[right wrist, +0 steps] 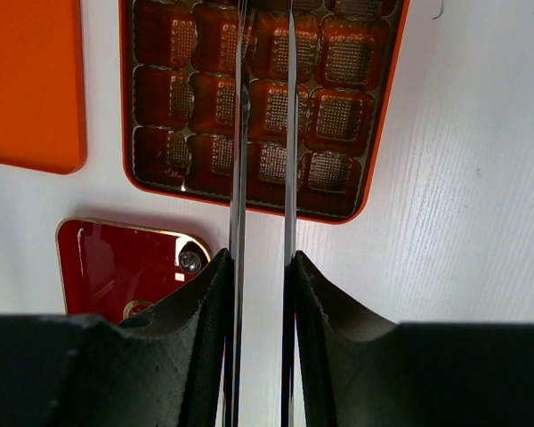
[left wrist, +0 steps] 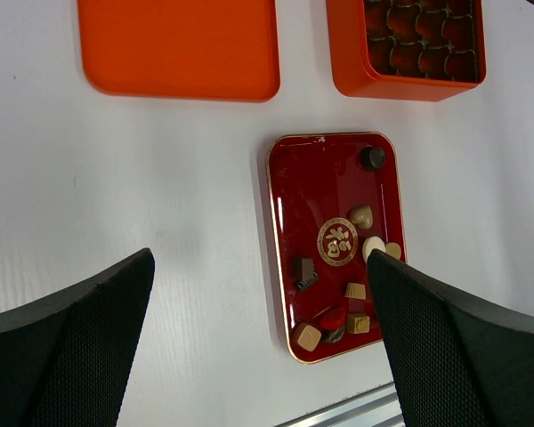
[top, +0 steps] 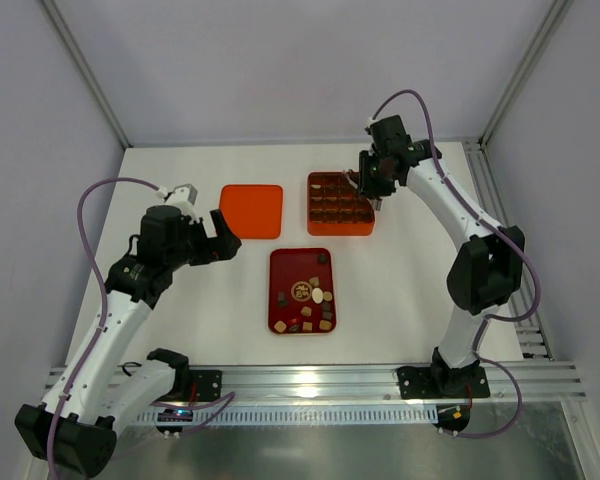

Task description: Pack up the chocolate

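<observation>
The chocolate [top: 318, 294] lies loose on the dark red tray [top: 290, 268] mid-table, toward the near edge, within either arm's reach. The orange box [top: 340, 229] sits beyond it. Its lid [top: 251, 210] is set off to the left, baring unfilled compartments. The right gripper [top: 366, 192] hangs over the box, thin blades close together; I cannot tell whether they pinch a piece. The left gripper [top: 225, 238] hovers spread wide.

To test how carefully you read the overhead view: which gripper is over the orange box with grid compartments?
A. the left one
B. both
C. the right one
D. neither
C: the right gripper reaches over the far right part of the orange box, while the left gripper is off to the side, next to the flat orange lid.
</observation>
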Available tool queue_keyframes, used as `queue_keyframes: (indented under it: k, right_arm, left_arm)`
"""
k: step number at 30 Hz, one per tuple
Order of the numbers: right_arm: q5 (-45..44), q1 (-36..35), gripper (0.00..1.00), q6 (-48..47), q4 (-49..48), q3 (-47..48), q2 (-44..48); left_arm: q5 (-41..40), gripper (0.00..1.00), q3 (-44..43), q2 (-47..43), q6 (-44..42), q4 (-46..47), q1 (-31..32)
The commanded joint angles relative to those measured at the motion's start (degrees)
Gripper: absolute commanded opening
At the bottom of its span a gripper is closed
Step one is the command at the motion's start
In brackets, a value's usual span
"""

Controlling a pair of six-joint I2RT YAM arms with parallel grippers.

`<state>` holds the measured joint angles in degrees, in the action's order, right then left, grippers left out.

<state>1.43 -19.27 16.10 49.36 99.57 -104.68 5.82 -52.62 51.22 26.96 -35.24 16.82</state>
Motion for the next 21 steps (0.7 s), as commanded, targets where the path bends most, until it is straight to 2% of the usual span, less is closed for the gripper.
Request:
queue_keyframes:
  k: [1, 12, 21]
  right_arm:
    - [1.4, -0.1, 0.34, -1.1, -1.1, 2.6, -0.1]
    - [-0.8, 0.0, 0.35, -1.2, -1.6, 1.4, -1.5]
    - [-1.1, 0.3, 0.41, -0.8, -1.7, 3.0, -3.4]
  left_arm:
    - [0.2, 1.00, 0.0, -0.5, 0.2, 0.9, -0.1]
    - [0.0, 1.00, -0.2, -0.2, 0.2, 0.9, -0.1]
    - [-0.2, 1.00, 0.0, -0.1, 0.0, 0.7, -0.1]
